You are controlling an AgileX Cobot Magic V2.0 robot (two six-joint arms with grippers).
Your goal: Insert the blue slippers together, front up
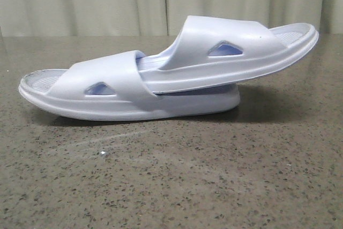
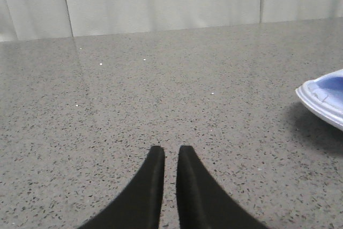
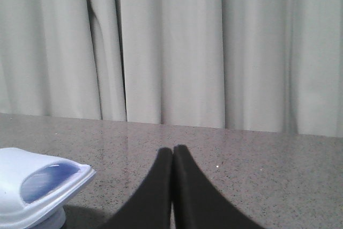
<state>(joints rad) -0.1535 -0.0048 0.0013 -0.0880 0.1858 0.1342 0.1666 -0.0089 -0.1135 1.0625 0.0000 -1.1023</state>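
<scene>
A: Where are the blue slippers (image 1: 166, 73) lying?

B: In the front view the 2 slippers lie on the speckled grey table (image 1: 177, 181), near the middle, and they are joined. The lower slipper (image 1: 102, 95) rests flat on its sole. The upper slipper (image 1: 236, 46) has 1 end pushed under the strap of the lower one.

A: Which way do they point?

B: The long axis of both runs left to right across the view. The free end of the lower slipper is toward the left. The upper slipper is tilted, and its free end rises to the right, off the table. Both straps face up, each with a triangular side hole.

A: And the grippers?

B: The left gripper (image 2: 170, 154) shows 2 dark fingers with only a thin slit between them. It is almost closed and holds nothing. It is above bare table, and 1 slipper end (image 2: 324, 97) is well apart from it at the picture's edge.

A: The right one?

B: The right gripper (image 3: 172, 151) has its fingers pressed together, clenched on nothing. 1 end of a slipper (image 3: 37, 186) is near it, not touching. Behind the table hangs a pale curtain (image 3: 187, 41).
</scene>
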